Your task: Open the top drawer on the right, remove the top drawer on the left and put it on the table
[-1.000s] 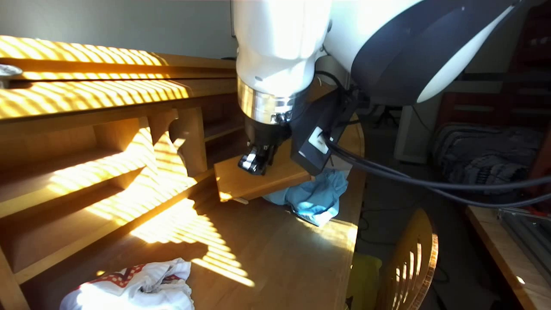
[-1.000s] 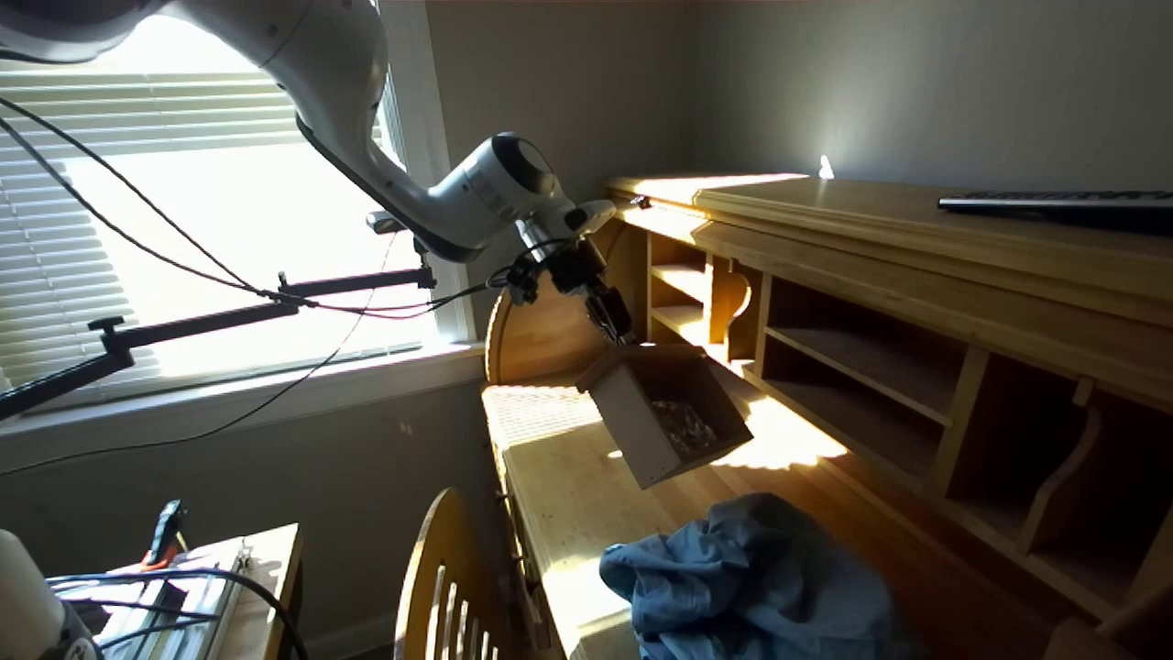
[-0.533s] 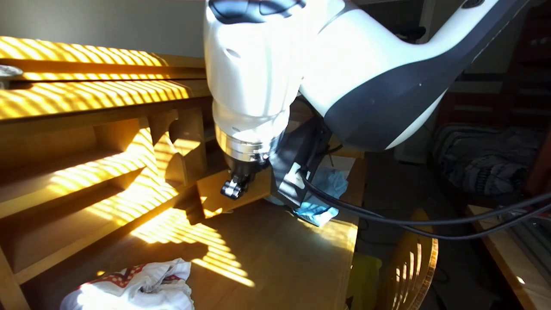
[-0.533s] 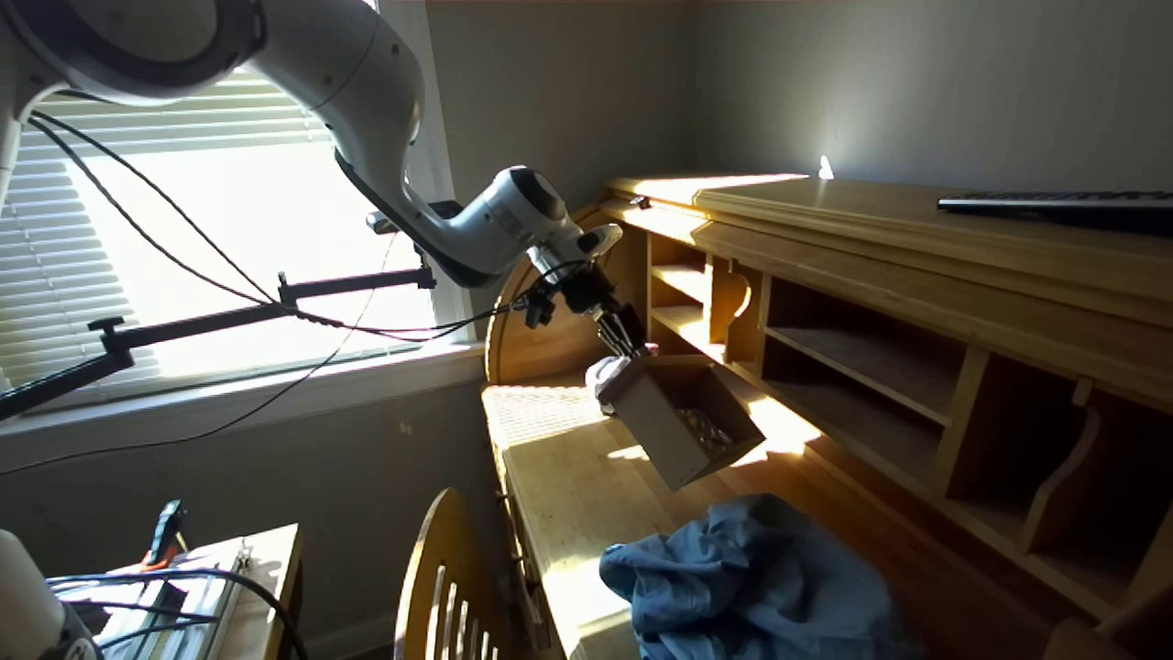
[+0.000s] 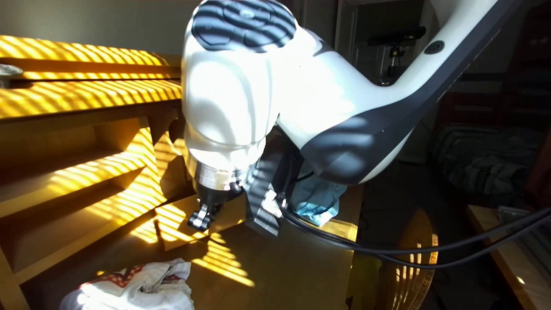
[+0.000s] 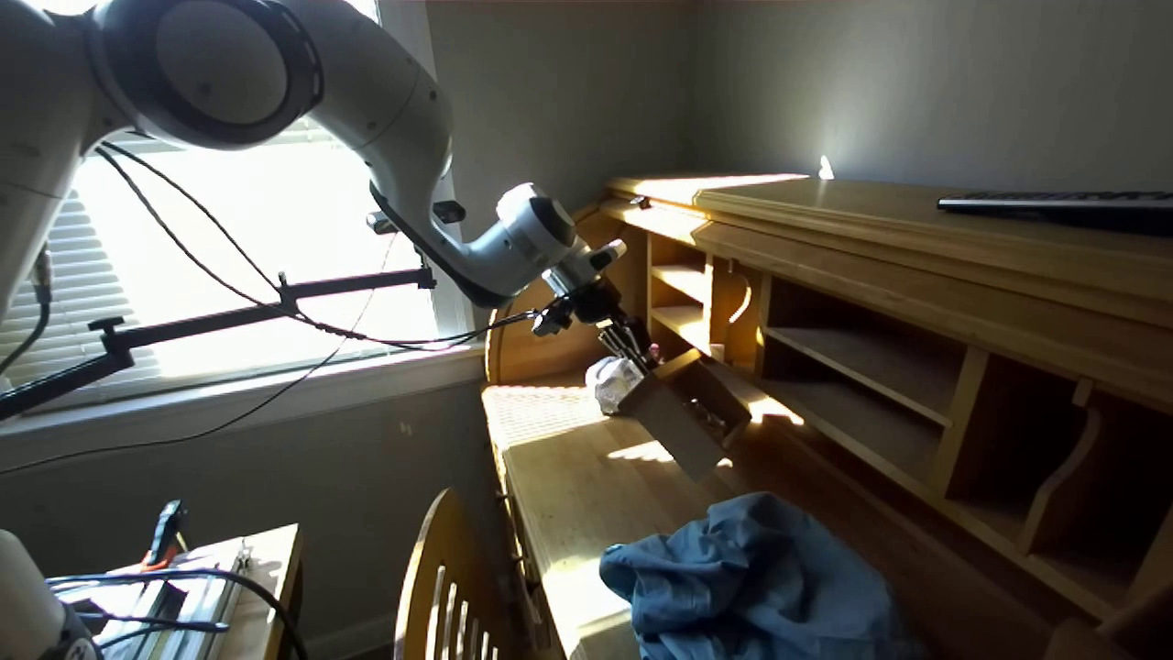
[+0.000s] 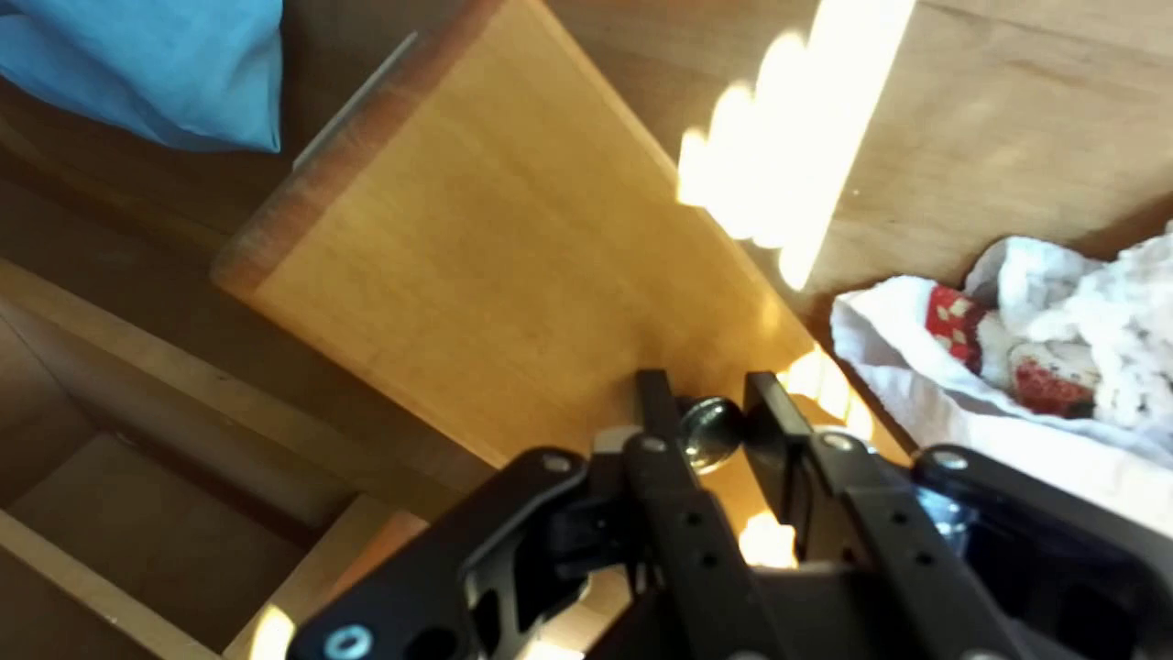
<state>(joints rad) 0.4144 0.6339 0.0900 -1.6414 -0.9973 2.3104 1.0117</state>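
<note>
Crumpled blue cloth [image 6: 742, 587]: lying on the light-brown wooden desk [image 6: 559, 486].
White cloth with red pattern [image 5: 142, 287]: on the desk too.
Slatted wooden chair [image 6: 467, 561]: at the desk's edge.
Black two-fingered gripper [image 7: 708, 394]: nearly closed, pinching the shiny round knob [image 7: 711, 434].
Brown wooden drawer [image 7: 513, 266]: held tilted by that knob, between the cloths; desk contact unclear.

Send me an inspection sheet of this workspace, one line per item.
Surface: wooden desk top, partly sunlit
Job's things: drawer out and tilted, unidentified contents inside; contact with the desk top unclear
Clutter: blue cloth and white-and-red cloth on the desk top
Gripper: closed on the drawer's knob
Cables: black cables sag from the arm
Surroundings: chair beside the desk top, window beyond
</note>
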